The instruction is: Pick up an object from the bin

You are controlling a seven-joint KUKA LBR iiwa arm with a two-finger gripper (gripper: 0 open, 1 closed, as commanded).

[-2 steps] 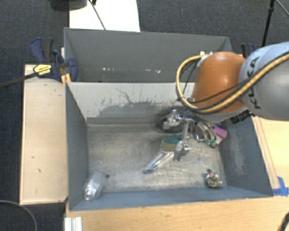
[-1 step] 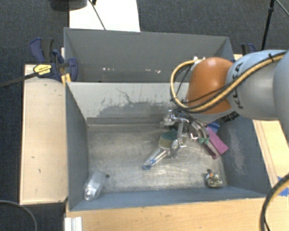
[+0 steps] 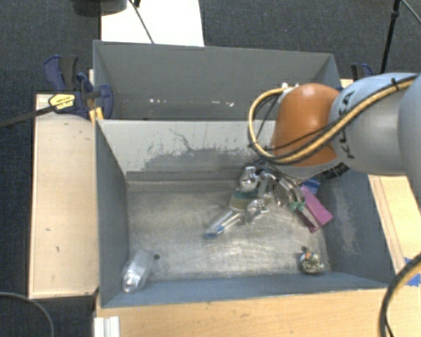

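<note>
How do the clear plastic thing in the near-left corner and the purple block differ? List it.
Colour: the clear plastic thing is see-through and pale; the purple block is solid purple-pink. Shape: the clear thing looks rounded, the block flat-sided. Place: the clear thing lies alone in its corner, the block close beside the gripper. Both rest on the bin floor.

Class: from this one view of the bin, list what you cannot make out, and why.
- Camera view: the purple block is partly hidden under the arm.
- Near-right corner: the small round thing is too small to identify.
- Near-left corner: the clear crumpled thing is of an unclear kind.
- Whether the gripper touches the clear-and-blue stick: too cluttered to tell.
</note>
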